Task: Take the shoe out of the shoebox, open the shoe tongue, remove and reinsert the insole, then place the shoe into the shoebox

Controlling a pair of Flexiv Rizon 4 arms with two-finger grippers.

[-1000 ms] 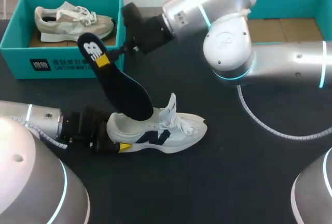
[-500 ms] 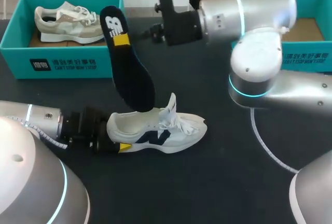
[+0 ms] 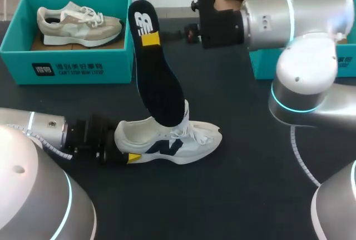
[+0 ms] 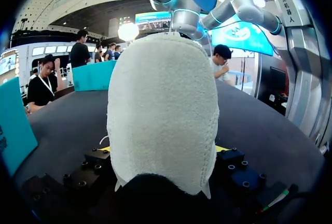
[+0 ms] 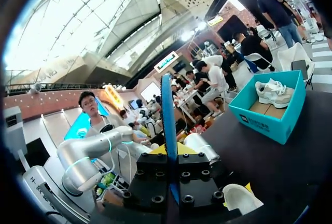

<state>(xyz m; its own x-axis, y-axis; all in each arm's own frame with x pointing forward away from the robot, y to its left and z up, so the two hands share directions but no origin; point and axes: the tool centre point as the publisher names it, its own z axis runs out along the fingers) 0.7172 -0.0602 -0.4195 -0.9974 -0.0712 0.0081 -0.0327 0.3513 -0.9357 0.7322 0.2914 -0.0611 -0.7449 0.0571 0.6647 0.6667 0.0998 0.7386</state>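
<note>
The insole (image 3: 160,87), pinched by the right gripper (image 5: 169,151), seems fully removed from the shoe (image 3: 186,139) clamped by the left gripper (image 3: 125,151); next it should be lined up and put back in.

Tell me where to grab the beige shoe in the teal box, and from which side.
Grip the beige shoe at its heel collar, the end nearer the box's left wall, coming down from above. The teal shoebox walls it in all round, so only the top is open, and the collar's rim probably gives two fingers opposite faces to close on.
</note>
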